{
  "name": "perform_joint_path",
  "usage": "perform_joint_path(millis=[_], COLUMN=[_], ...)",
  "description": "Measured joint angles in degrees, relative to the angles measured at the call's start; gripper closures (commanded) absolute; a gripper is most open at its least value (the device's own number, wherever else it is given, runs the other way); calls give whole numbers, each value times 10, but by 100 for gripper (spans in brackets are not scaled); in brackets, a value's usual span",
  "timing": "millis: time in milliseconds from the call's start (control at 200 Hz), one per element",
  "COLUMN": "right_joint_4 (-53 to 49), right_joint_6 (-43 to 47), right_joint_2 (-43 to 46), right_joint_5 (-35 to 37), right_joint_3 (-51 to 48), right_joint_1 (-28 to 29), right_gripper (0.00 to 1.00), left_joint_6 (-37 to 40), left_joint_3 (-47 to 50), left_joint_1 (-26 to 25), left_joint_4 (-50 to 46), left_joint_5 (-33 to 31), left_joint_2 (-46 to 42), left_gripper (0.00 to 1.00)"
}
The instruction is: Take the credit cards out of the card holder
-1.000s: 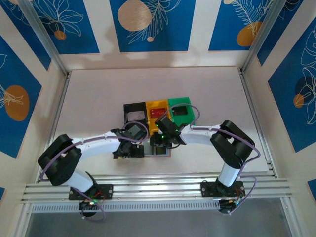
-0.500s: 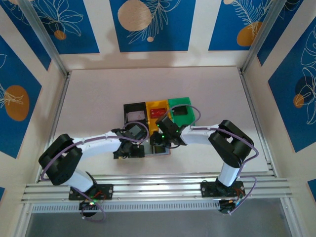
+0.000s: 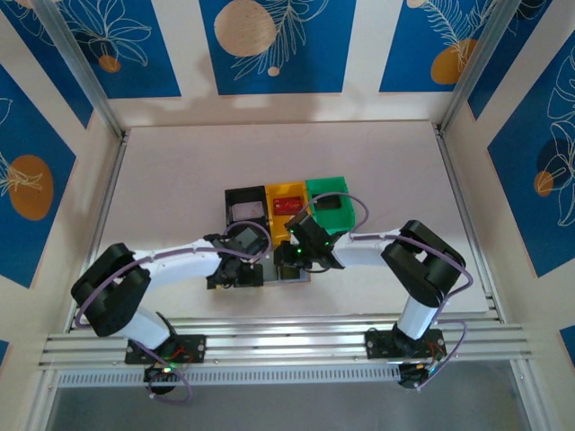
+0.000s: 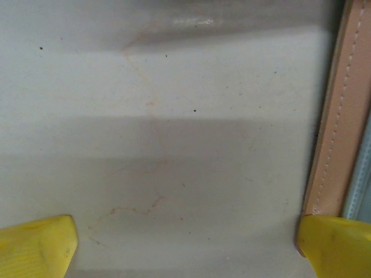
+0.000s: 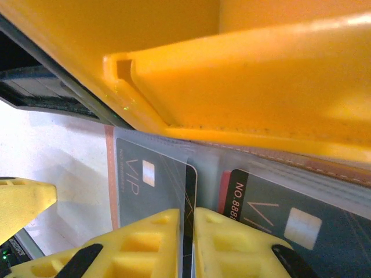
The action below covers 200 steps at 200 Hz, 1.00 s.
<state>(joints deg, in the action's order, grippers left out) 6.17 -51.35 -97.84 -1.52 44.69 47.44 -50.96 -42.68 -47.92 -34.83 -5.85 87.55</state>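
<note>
The card holder [image 5: 110, 168] lies open on the table just in front of the yellow bin, its pale pockets facing up. A dark credit card [image 5: 153, 179] marked VIP juts from the left pocket. My right gripper [image 5: 186, 215] is closing on that card's free edge. A second dark card [image 5: 278, 211] sits in the right pocket, with a red card's edge [image 5: 224, 188] showing beside it. My left gripper [image 4: 185, 246] is open and low over the table, its right fingertip [image 4: 336, 246] on the holder's tan stitched edge [image 4: 342, 116]. From above, both grippers meet at the holder [image 3: 292, 272].
Black bin [image 3: 244, 205], yellow bin [image 3: 286, 205] and green bin [image 3: 328, 202] stand in a row right behind the holder. The yellow bin's wall [image 5: 243, 75] hangs close over my right fingers. Bare table [image 4: 174, 116] lies left of the holder.
My right gripper's fingers are closing in onto the card's edge, and the wrist has shifted slightly. The left arm has stayed put, still open.
</note>
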Motion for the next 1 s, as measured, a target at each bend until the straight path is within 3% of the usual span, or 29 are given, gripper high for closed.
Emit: perform_joint_path(millis=[315, 1000], right_joint_4=[-4, -1], right_joint_6=[0, 0], right_joint_2=[15, 30], right_joint_5=[0, 0], right_joint_3=[-11, -21], right_joint_1=[0, 0], right_gripper=[85, 96], left_joint_6=[-1, -2], left_joint_3=[-2, -6], left_joint_1=[-2, -4], left_joint_4=[-1, -4], left_joint_5=[-2, -3], left_joint_2=[3, 7], left_gripper=[0, 0])
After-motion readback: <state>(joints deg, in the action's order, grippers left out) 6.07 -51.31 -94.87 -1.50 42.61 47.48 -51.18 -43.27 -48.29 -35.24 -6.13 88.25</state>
